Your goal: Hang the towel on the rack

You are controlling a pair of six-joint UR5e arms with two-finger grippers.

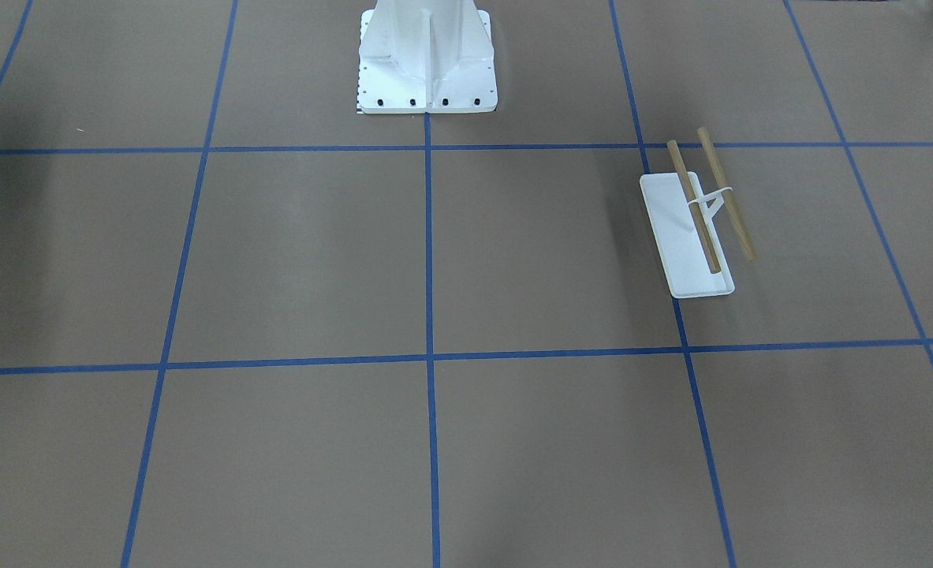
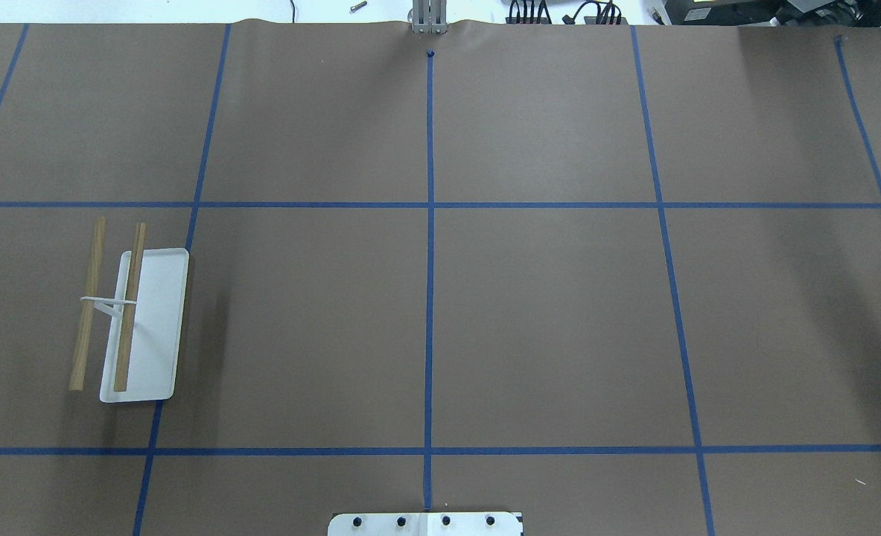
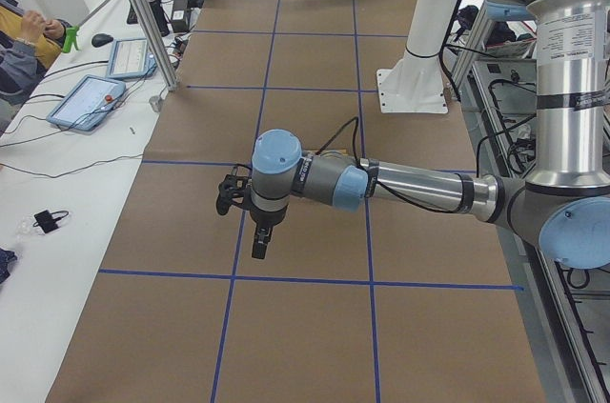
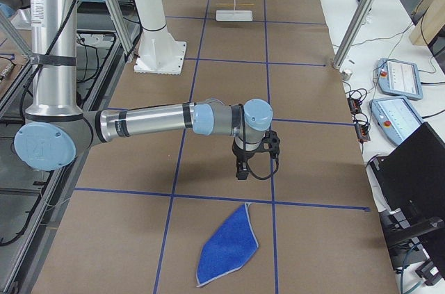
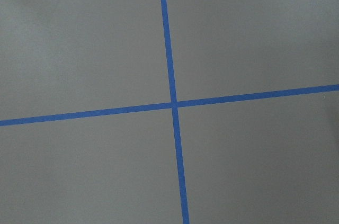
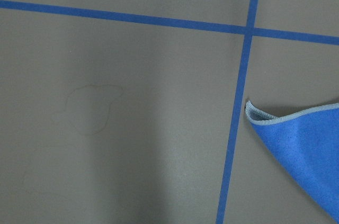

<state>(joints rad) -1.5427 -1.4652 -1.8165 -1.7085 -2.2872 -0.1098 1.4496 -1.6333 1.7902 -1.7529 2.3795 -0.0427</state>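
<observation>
— Towel position, nearest end first?

— Your small square bright blue cloth towel point(image 4: 229, 249) lies on the brown paper tabletop point(image 4: 313, 134) at the robot's right end, one corner curled up. Just beyond it the right end effector point(image 4: 241, 169) hangs above bare paper. Nothing hangs from it, and I cannot tell whether its fingers are apart or together.

— And the left?

— The left end effector point(image 3: 257, 251) hovers over a blue tape line point(image 5: 169, 49). Nothing hangs from it either, and its spread is equally unreadable. Farthest off, the white-trayed rack with two wooden rods point(image 4: 233, 14) stands well apart from the towel, on the left arm's side. You will likely pick with the right arm, then carry across or hand over.
</observation>
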